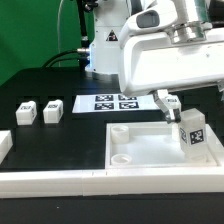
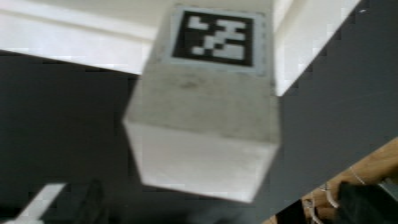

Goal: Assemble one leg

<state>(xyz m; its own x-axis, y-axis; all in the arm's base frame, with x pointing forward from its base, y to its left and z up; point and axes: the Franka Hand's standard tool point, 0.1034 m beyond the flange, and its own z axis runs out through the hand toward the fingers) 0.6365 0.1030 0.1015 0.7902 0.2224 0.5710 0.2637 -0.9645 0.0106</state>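
A white leg (image 1: pixel 191 133) with a black-and-white tag stands upright on the exterior view's right part of the large white panel (image 1: pixel 140 150). My gripper (image 1: pixel 170 104) hangs just above it, jaws apart with nothing between them. The wrist view is filled by the same leg (image 2: pixel 205 140), seen from its free end with the tag (image 2: pixel 222 35) further along it. My fingers do not show clearly there. Two more legs (image 1: pixel 26 111) (image 1: pixel 52 111) lie on the dark table at the exterior view's left.
The marker board (image 1: pixel 112 103) lies behind the panel. A white part (image 1: pixel 5 145) sits at the exterior view's left edge. A long white rail (image 1: pixel 60 182) runs along the front. The arm's white body (image 1: pixel 165 55) looms over the panel.
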